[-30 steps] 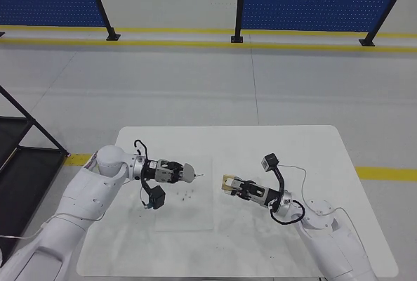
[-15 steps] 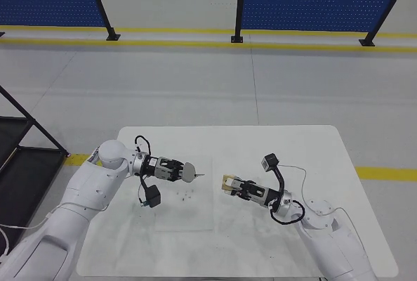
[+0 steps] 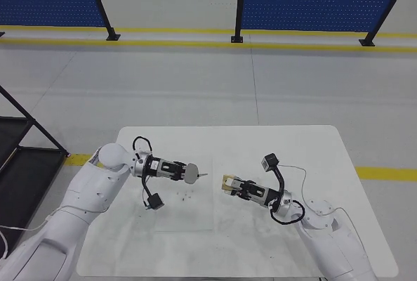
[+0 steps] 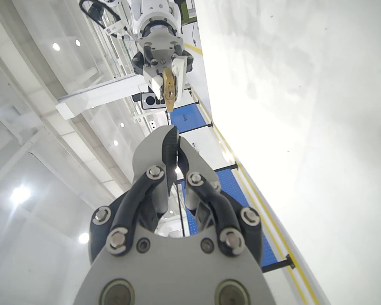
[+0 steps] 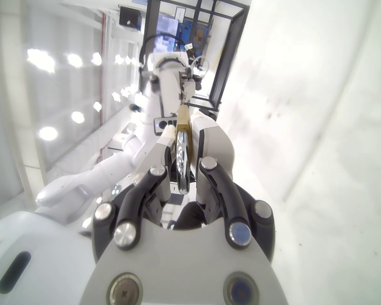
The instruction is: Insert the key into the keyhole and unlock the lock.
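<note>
Brass lock (image 3: 228, 184) clamped in right pincer (image 3: 233, 185) above bench (image 3: 300, 147). Key (image 3: 201, 175), seemingly pinched in closed left pincer (image 3: 192, 172), aimed at lock, just apart. Not yet inserted; insertion and turning left to do.

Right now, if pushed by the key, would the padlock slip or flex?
Probably rigid: the padlock looks like solid brass, likely heavy for its size. Fingers of the right gripper clamp both faces, so slipping seems unlikely, though smooth metal might pivot.
</note>
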Controlling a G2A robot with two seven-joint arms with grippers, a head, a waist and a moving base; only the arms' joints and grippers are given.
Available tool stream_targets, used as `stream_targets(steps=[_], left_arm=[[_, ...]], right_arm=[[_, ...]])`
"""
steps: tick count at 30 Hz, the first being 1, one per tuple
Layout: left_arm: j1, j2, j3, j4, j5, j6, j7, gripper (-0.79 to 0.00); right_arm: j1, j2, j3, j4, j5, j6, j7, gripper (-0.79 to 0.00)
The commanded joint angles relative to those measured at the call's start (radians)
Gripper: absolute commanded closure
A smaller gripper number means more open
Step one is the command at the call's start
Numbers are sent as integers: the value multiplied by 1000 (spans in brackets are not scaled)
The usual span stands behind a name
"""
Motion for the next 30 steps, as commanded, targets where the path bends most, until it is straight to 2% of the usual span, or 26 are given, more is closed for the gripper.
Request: stream_targets(steps=[1,5,15,21,30], left_arm=[[10,5,5,-33,31,28,-30,0],[27,15,14,-57,55,70,-72,0],[17,35,63,-107,11,75,-77,0],[6,47,96,-101,-5,80,-82,0],[-2,68,132,-111,-47,82,-84,0]], right_arm=[[0,0,0,0,0,0,0,0],[0,0,0,0,0,0,0,0],[0,0,0,0,0,0,0,0],[-3,0,-5,-15,-22,20,-19,0],[34,1,-18,1,75,104,81,0]])
